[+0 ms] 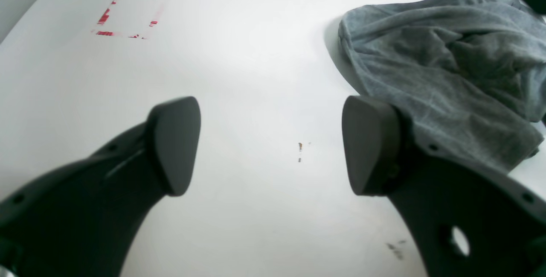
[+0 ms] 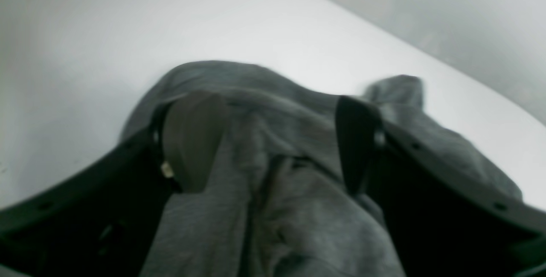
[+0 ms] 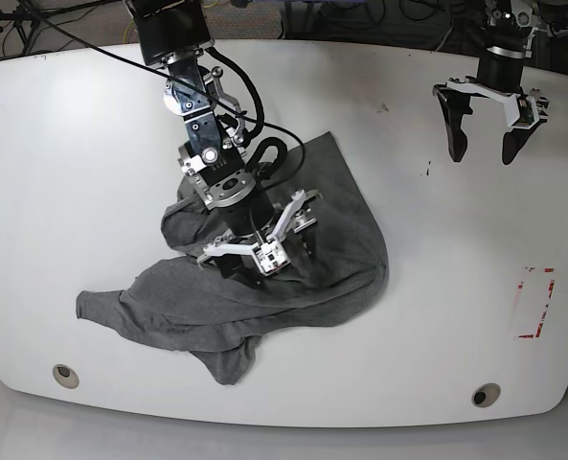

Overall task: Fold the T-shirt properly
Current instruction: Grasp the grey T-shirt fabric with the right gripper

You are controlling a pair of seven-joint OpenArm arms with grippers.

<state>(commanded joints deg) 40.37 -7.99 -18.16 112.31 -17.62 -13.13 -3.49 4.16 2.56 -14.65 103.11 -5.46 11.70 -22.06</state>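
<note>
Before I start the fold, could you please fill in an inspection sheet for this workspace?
Surface: white table, with red rectangular markings, small dark marks and two round inset fittings near the front corners in the base view.
Job's things: dark grey T-shirt, rumpled and unfolded, with creases and bunched cloth.
Clutter: nothing seen.
Grippers: left gripper open over bare table, holding nothing; right gripper open above the shirt, fingers apart, no cloth visibly pinched.
Cables: a black cable runs to the right arm; more lie behind the table's arm-side edge.
Surroundings: grey floor beyond the table; nobody seen.
</note>
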